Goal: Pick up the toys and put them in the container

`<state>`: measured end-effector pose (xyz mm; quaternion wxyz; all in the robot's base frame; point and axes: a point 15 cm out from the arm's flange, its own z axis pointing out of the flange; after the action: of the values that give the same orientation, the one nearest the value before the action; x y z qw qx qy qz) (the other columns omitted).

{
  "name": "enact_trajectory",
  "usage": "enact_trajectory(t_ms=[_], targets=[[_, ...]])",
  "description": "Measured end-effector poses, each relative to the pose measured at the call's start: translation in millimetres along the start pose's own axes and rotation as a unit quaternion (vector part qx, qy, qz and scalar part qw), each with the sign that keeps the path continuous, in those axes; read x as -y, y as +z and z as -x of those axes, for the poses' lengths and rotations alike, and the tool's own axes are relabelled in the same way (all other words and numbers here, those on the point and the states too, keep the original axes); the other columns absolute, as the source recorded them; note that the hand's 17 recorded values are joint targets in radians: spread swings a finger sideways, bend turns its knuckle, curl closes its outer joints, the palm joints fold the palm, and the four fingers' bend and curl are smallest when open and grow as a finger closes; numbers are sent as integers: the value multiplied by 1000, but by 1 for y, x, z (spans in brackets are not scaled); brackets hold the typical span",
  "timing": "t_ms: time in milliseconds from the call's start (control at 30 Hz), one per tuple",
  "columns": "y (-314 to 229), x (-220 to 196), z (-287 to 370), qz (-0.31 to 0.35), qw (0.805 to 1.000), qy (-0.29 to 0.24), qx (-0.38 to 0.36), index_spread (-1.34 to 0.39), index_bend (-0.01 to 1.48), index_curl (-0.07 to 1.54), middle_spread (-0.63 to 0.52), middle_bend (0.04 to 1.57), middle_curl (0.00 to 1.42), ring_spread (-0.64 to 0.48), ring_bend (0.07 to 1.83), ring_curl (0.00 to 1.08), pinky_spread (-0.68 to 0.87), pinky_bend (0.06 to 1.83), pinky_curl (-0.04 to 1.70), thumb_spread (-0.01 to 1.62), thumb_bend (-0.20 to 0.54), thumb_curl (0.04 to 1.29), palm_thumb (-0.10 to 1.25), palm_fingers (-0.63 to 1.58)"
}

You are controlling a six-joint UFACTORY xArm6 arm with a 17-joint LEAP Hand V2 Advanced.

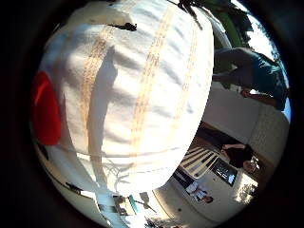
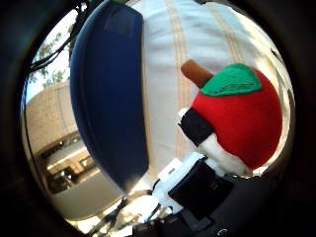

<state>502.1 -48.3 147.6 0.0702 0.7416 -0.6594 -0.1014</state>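
Note:
A red plush apple toy [image 2: 247,123] with a green leaf and a brown stem fills much of the right thumb side palm view, close to the palm. My right hand [image 2: 197,183] shows as white and black parts, with a fingertip [image 2: 197,127] curled against the apple's side. A blue container [image 2: 109,89] stands right beside the apple on the striped cloth. In the right little finger side palm view a red patch of the toy [image 1: 45,109] sits at the picture's edge.
A white tablecloth with beige stripes [image 1: 142,85] covers the table under the hand. Beyond the table's edge lie a paved yard and a building [image 1: 242,123].

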Motion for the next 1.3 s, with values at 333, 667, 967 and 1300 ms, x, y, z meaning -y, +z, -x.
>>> enact_trajectory(t_ms=[333, 667, 967, 1300], targets=[[-29, -24, 17, 19, 999, -23, -22, -394, 228, 226, -117, 879, 677, 55, 1177, 638, 388, 1141, 391, 1114, -1, 487, 838, 1122], [-104, -87, 46, 3, 999, -35, -24, -622, 591, 356, -165, 1081, 864, -52, 1300, 743, 258, 1418, 573, 1137, -1, 575, 990, 1035], [-207, -150, 112, -62, 993, -96, -42, -732, 765, 537, -179, 1180, 962, -94, 1395, 808, 185, 1525, 688, 1149, -15, 628, 986, 899], [-241, -75, 233, -146, 979, -146, -13, -768, 818, 682, -181, 1244, 1001, -106, 1446, 832, 157, 1571, 746, 1161, -25, 647, 957, 832]])
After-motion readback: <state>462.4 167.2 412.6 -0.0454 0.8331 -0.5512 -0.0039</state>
